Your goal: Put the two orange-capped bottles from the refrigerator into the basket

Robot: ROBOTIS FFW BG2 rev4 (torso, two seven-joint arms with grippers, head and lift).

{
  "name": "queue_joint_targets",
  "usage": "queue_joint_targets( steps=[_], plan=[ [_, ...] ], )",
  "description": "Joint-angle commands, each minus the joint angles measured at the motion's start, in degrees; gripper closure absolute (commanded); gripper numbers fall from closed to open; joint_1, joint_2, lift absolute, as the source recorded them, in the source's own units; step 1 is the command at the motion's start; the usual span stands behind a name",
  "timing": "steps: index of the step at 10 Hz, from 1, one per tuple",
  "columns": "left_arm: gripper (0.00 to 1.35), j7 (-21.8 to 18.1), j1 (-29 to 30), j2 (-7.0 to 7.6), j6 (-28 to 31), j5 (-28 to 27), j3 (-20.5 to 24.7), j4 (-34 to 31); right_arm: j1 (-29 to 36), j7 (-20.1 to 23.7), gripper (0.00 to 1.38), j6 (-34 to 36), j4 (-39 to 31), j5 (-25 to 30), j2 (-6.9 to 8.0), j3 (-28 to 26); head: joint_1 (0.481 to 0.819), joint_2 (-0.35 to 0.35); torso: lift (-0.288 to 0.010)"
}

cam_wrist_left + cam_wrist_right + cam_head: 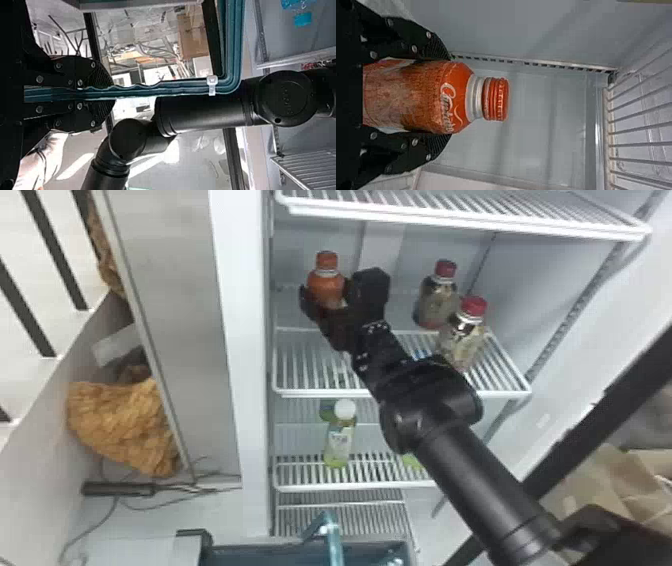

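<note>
The orange-capped bottle (326,281) is upright in the right gripper (337,285), whose jaws pinch its sides, over the middle shelf (322,393) (whether its base touches, I can't tell). The side wall (250,390) stands near on the left, and the upper shelf's front edge (450,217) is above; open room lies between bottle and red-capped pair. Those two, the rear (436,301) and the front (462,340), stand to the right, the front one just beside the right arm (465,470), which slants across the shelf edge. A white-capped bottle (341,435) stands a shelf below. The left gripper (109,94) clamps the basket's (250,548) teal handle (178,85).
</note>
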Motion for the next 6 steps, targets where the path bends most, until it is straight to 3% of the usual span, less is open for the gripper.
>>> queue_joint_targets(
  steps=[1, 3, 5, 6],
  plan=[
    [1.21, 0.0, 0.1, 0.0, -0.1, 0.1, 0.1, 0.0, 1.5, 0.0, 0.88, -1.0, -2.3, 0.2, -0.17, 0.0, 0.695, -0.158, -0.04],
    [1.21, 0.0, 0.3, 0.0, -0.2, 0.2, 0.1, 0.0, 8.1, 1.6, 0.88, -0.7, -11.3, 4.6, -0.61, -3.5, 0.695, -0.151, -0.04],
    [1.21, -0.1, 0.3, -0.26, -0.4, 0.2, 0.6, 0.0, 18.9, 3.1, 0.87, 4.8, -28.2, 9.6, -1.4, -10.1, 0.695, -0.162, -0.04],
    [1.21, 0.0, 0.3, -0.44, -0.4, 0.1, 0.6, 0.0, 24.2, 3.9, 0.88, 6.9, -35.8, 9.2, -1.92, -12.8, 0.695, -0.188, -0.04]
  ],
)
